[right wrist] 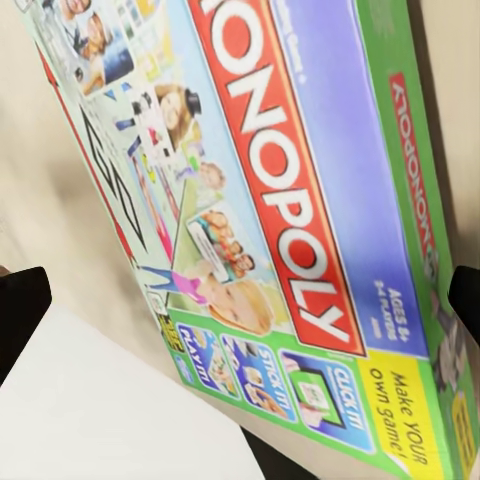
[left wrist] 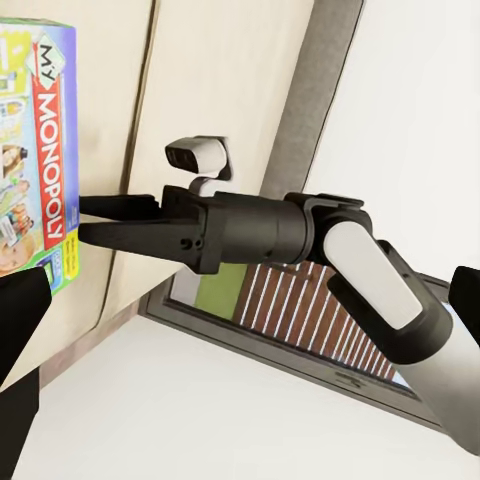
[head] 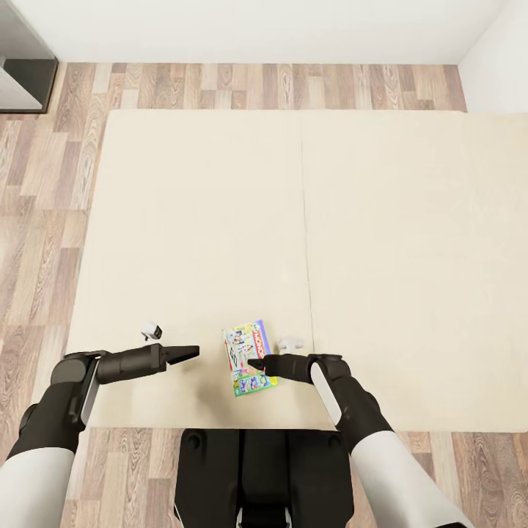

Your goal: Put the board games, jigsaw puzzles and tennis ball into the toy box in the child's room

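Wood-plank floor (head: 44, 220) in mixed brown and grey tones runs along the far side, the left side and the near edge. White wall (head: 257, 29) at the far side, meeting a second wall (head: 499, 66) at the right corner. Dark grey furniture edge (head: 22, 66) in the far-left corner.

Bright, even, flat light falls from above, without glare. On the cream seamed mattress of the bed (head: 381, 242) shadows are faint and soft. The head view is sharp throughout; in the right wrist view the white-green cartoon-printed board game box (right wrist: 300, 220) looks slightly soft.
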